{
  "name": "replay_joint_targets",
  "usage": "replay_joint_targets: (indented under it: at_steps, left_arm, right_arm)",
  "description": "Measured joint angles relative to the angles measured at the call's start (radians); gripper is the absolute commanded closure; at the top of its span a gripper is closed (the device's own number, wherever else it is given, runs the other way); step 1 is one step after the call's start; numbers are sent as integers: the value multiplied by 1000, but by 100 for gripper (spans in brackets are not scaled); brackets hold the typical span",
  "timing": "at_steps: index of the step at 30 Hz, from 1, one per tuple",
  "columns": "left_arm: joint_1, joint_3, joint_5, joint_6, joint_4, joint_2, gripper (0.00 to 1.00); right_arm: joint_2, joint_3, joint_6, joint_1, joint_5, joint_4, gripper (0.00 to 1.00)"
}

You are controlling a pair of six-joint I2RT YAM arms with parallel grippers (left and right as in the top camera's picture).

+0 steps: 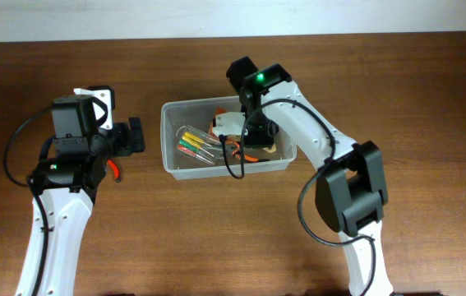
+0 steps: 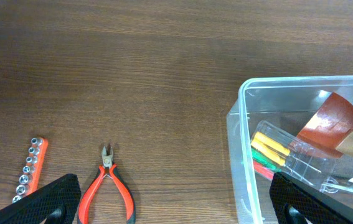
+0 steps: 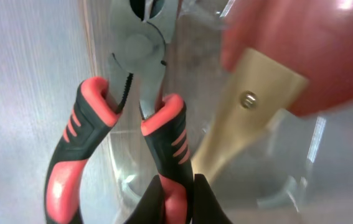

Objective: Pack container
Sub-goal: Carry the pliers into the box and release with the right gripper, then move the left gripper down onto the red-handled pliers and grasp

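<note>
The clear plastic container point(image 1: 169, 161) stands at the table's middle; it also shows in the left wrist view point(image 2: 243, 130). Inside lie a clear case of screwdrivers point(image 1: 196, 146) point(image 2: 274, 149) and a red-bladed scraper with a wooden handle point(image 2: 332, 124) point(image 3: 244, 112). My right gripper point(image 3: 176, 200) reaches into the container point(image 1: 254, 136) and is shut on one handle of large red-and-black pliers point(image 3: 144, 68). My left gripper point(image 2: 176, 208) point(image 1: 134, 136) is open and empty above the table, left of the container. Small red-handled cutters point(image 2: 106, 188) lie below it, near its left finger.
A red strip of sockets point(image 2: 29, 169) lies on the wood left of the cutters. The cutters also show beside the left arm in the overhead view point(image 1: 114, 170). The right arm point(image 1: 331, 156) arches over the container's right end.
</note>
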Motion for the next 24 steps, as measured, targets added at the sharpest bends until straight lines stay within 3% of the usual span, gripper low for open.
replay_joint_targets:
  at_steps: [1, 2, 8, 13, 17, 24]
  left_arm:
    - [0, 0, 0, 0, 0, 0, 1]
    - [0, 0, 0, 0, 0, 0, 1]
    - [0, 0, 0, 0, 0, 0, 1]
    - [0, 0, 0, 0, 0, 0, 1]
    - [0, 0, 0, 0, 0, 0, 1]
    - [0, 0, 2, 0, -1, 0, 1]
  right_arm:
    - [10, -1, 2, 0, -5, 0, 53]
    - [13, -1, -3, 0, -6, 1, 2]
    - [13, 41, 51, 0, -3, -35, 2]
    - [-10, 216, 196, -25, 3, -109, 2]
    - [-67, 411, 407, -108, 3, -171, 2]
    - [-160, 654, 841, -436, -39, -319, 2]
